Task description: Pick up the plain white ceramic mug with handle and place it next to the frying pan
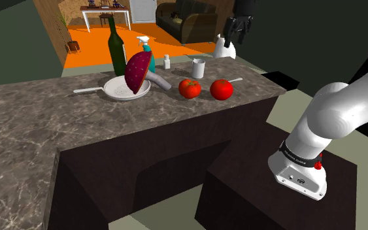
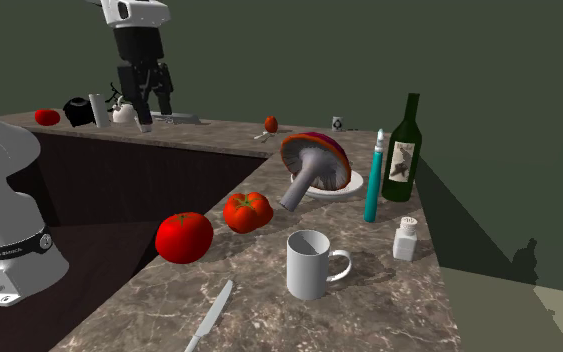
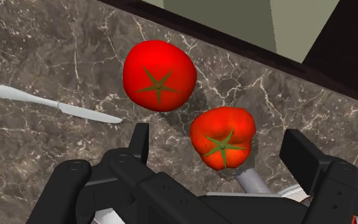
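Note:
The plain white mug [image 2: 311, 265] stands upright on the marble counter, its handle toward the salt shaker [image 2: 405, 240]; in the shoulder view the mug [image 1: 198, 67] is behind the two tomatoes. The pale frying pan [image 1: 114, 89] [image 2: 345, 190] holds a big purple-capped mushroom [image 1: 138, 70] [image 2: 312, 160]. My black gripper [image 1: 236, 36] [image 2: 147, 110] hangs open high above the counter, well away from the mug and holding nothing. In the wrist view the open gripper [image 3: 220, 149] looks down on two tomatoes, with a fingertip [image 3: 139, 140] near the rounder one.
Two red tomatoes [image 2: 184, 237] [image 2: 247, 211] and a table knife [image 2: 209, 318] lie between the counter's inner edge and the mug. A teal spray bottle [image 2: 373, 180] and a green wine bottle [image 2: 403, 150] stand by the pan. The counter wraps around a dark recess.

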